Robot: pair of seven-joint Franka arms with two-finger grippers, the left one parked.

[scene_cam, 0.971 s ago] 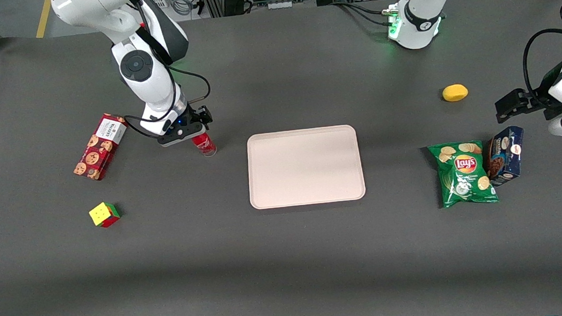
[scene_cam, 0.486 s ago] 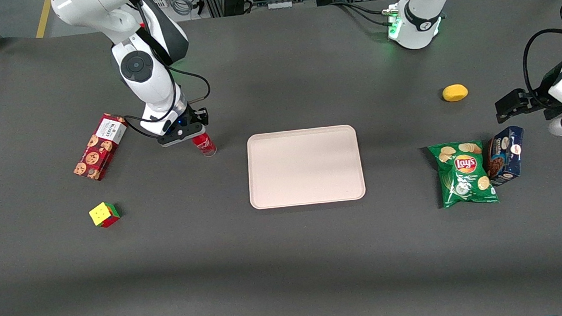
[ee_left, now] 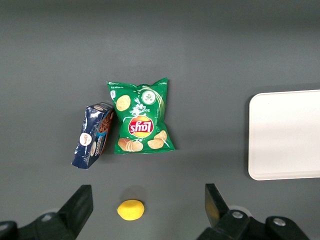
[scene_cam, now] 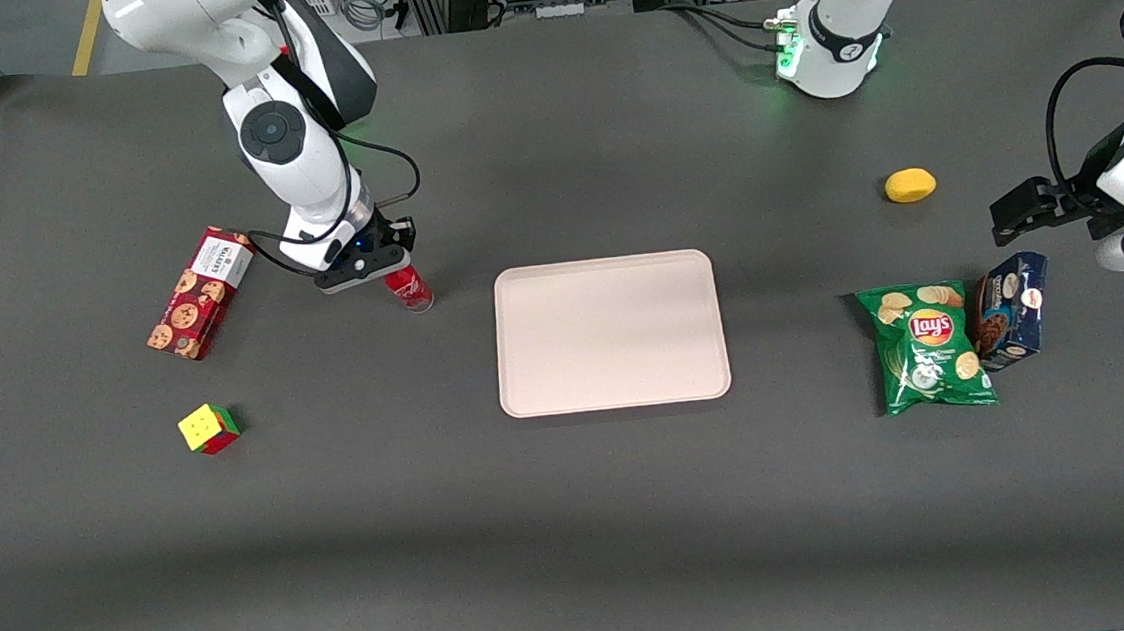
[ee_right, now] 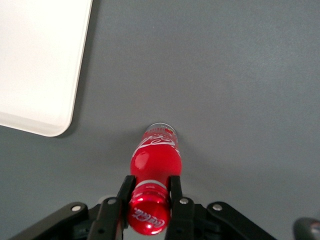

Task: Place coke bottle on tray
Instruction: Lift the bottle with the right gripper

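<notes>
The coke bottle (scene_cam: 409, 290), slim and red with white script, stands upright on the dark table beside the tray's short edge toward the working arm's end. In the right wrist view the bottle (ee_right: 155, 159) stands with its clear base on the table. My gripper (scene_cam: 388, 269) comes down from above. In the right wrist view the gripper (ee_right: 150, 184) is shut on the bottle's neck just under the red cap, one finger on each side. The pale pinkish-beige tray (scene_cam: 610, 332) lies flat mid-table, and its rounded corner (ee_right: 35, 75) shows close to the bottle.
A red cookie box (scene_cam: 199, 292) and a colour cube (scene_cam: 208, 429) lie toward the working arm's end. A green chips bag (scene_cam: 929, 347), a blue box (scene_cam: 1011, 310) and a yellow lemon (scene_cam: 910, 185) lie toward the parked arm's end.
My gripper's fingers have drawn in a long way around the bottle's neck. The bottle stays where it stood and the tray has not moved.
</notes>
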